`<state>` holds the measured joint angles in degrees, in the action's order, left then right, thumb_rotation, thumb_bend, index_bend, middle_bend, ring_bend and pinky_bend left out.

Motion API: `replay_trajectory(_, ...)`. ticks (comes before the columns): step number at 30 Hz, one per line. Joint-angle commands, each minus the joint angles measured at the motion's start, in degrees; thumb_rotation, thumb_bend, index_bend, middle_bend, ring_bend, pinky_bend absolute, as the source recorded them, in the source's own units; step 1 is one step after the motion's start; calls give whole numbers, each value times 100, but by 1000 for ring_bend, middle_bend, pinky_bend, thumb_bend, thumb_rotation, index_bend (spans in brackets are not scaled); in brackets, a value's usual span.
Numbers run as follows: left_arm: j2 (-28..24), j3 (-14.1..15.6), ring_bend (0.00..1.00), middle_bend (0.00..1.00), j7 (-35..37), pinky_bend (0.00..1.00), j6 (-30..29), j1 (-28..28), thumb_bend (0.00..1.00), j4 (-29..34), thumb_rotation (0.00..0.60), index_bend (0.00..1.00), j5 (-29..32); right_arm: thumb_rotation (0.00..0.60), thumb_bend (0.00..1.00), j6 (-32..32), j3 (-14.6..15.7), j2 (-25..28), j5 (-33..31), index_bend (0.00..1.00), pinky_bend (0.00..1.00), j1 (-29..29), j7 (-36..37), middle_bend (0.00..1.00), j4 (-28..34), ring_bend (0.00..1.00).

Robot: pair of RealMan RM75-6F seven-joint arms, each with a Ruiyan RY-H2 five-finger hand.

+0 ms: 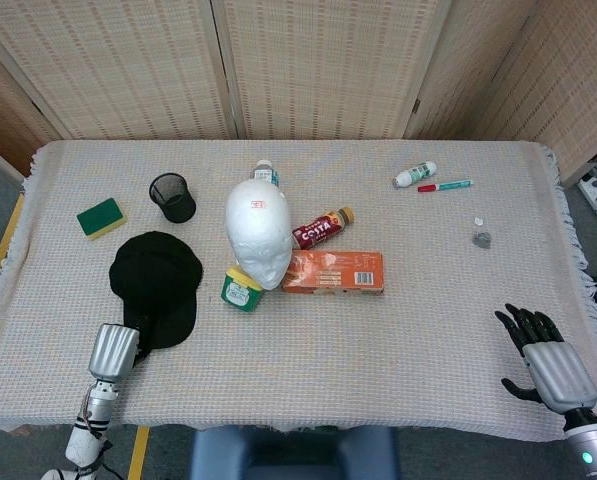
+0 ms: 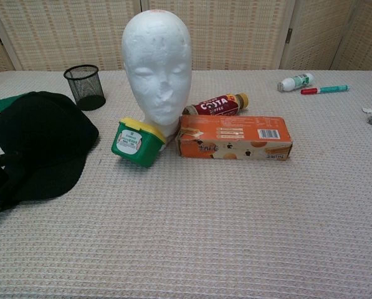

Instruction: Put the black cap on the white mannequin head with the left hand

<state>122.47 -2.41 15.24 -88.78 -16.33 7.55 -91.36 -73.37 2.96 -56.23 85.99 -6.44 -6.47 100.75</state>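
Observation:
The black cap (image 1: 158, 285) lies flat on the cloth at the left, brim toward the front edge; the chest view has the cap (image 2: 45, 137) at its left side. The white mannequin head (image 1: 258, 235) stands upright mid-table, right of the cap, and faces the chest camera as the mannequin head (image 2: 157, 68). My left hand (image 1: 116, 348) is at the brim's near-left corner, its dark fingers (image 2: 2, 187) lying over the brim edge; black on black hides whether they grip. My right hand (image 1: 543, 360) hovers by the front right edge, fingers spread, holding nothing.
A green tub with a yellow lid (image 1: 241, 290) leans at the mannequin's base, beside an orange box (image 1: 333, 272) and a Costa bottle (image 1: 321, 229). A mesh pen cup (image 1: 172, 197) and a green sponge (image 1: 101, 217) sit behind the cap. A white bottle (image 1: 415, 174) and a pen (image 1: 444, 185) lie far right.

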Motion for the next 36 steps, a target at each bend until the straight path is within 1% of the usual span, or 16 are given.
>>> replay_trajectory(1,-35,-54,1000,1000,102,1000,-108,-33,333,25,600,561,74,600,155,10,5,5,0,0,0,-3,-2,0,6,0)
replay_trajectory(4,-71,-122,1000,1000,240,1000,-301,-68,351,67,600,704,160,600,154,31,17,8,9,0,0,-10,-9,0,12,0)
replay_trajectory(6,-96,-165,1000,1000,342,1000,-472,-93,360,104,600,736,209,600,154,53,28,16,18,0,0,-18,-11,0,22,0)
replay_trajectory(12,-183,-348,1000,1000,554,1000,-985,-220,399,228,600,742,387,600,154,63,65,65,84,0,0,-21,22,0,66,0)
replay_trajectory(17,-339,-510,1000,1000,616,1000,-1350,-386,411,347,600,744,523,600,154,56,92,100,136,0,0,-15,59,0,91,0)
replay_trajectory(31,-567,-592,1000,1000,606,1000,-1529,-467,435,556,600,747,651,600,155,150,112,89,115,0,0,-48,6,0,96,0)
replay_trajectory(36,-690,-659,1000,1000,578,1000,-1734,-564,450,576,600,747,689,600,153,143,111,97,113,0,0,-48,6,0,106,0)
